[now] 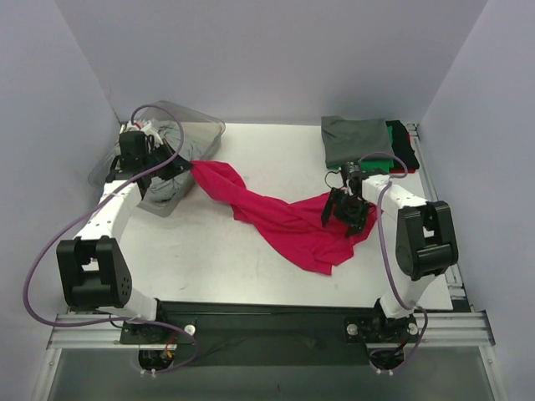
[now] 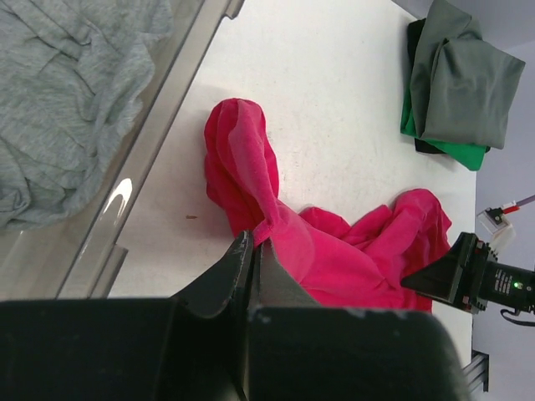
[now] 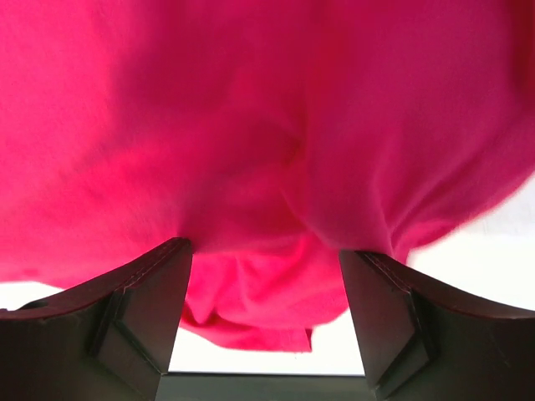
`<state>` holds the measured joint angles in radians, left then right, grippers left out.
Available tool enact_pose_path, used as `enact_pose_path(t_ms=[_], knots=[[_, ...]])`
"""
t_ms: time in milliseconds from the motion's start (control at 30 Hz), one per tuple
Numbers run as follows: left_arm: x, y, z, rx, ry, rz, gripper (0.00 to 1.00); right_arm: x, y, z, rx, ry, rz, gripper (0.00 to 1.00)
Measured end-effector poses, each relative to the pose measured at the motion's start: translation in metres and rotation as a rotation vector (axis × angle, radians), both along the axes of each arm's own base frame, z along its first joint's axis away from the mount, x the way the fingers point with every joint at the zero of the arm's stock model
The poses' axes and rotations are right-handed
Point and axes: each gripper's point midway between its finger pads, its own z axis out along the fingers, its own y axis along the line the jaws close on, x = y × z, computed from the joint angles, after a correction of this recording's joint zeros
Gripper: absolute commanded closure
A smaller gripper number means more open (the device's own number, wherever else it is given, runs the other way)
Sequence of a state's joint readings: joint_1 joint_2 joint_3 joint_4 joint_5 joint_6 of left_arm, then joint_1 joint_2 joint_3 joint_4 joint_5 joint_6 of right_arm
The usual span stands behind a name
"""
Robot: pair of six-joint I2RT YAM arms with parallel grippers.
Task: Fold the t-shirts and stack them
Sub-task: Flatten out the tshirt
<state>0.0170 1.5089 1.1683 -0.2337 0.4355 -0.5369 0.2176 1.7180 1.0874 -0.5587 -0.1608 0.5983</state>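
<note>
several shirts were already folded: the stack (image 1: pixel 361 138) sat at the far right corner of the table (image 1: pixel 276 150), a dark grey one on top with green, black and red edges showing beneath. one magenta t-shirt (image 1: pixel 284 219) was in hand and not yet folded. it lay strung out as a twisted band across the middle of the table, from beside the clear bin (image 1: pixel 207 125) on the left to a crumpled heap on the right. a light grey shirt (image 2: pixel 67 100) lay rumpled inside the bin, so at least two garments looked left to do.

the left gripper (image 2: pixel 255 242) was clenched on a pinch of the magenta cloth at the band's left end, just beside the bin wall. the right gripper (image 3: pixel 266 259) stood with its jaws apart, straddling a bulge of the same cloth without squeezing it.

the magenta fabric looked soft, matte and thin, falling into loose rolls and ropy folds where it was pulled. the bin was stiff, glossy plastic with a rounded rim, and the stacked shirts kept flat, square shapes.
</note>
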Motion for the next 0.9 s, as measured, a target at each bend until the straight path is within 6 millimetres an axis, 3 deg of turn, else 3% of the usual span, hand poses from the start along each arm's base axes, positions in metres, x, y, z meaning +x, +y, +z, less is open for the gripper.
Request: enact_pose_path(t_ms=[267, 433, 533, 633, 733, 800, 900], knots=[[-0.006, 0.012, -0.005, 0.006, 0.021, 0.013, 1.0, 0.057, 0.004, -0.004, -0.002, -0.041, 0.004, 0.28], [-0.009, 0.015, -0.006, 0.015, 0.028, 0.008, 1.0, 0.087, -0.008, 0.016, 0.0, -0.121, -0.018, 0.28], [-0.01, 0.015, -0.007, 0.019, 0.029, -0.003, 1.0, 0.087, -0.009, 0.034, -0.004, -0.162, -0.007, 0.3], [-0.012, 0.014, -0.008, 0.02, 0.033, -0.011, 1.0, 0.072, 0.004, 0.054, 0.001, -0.212, 0.035, 0.33], [-0.013, 0.014, -0.009, 0.023, 0.037, -0.018, 1.0, 0.03, 0.026, 0.063, 0.012, -0.21, 0.103, 0.36], [-0.014, 0.014, -0.01, 0.025, 0.041, -0.022, 1.0, -0.001, 0.039, 0.057, 0.016, -0.179, 0.149, 0.39], [-0.015, 0.013, -0.011, 0.028, 0.044, -0.027, 1.0, -0.046, 0.047, 0.033, -0.008, -0.08, 0.193, 0.47]])
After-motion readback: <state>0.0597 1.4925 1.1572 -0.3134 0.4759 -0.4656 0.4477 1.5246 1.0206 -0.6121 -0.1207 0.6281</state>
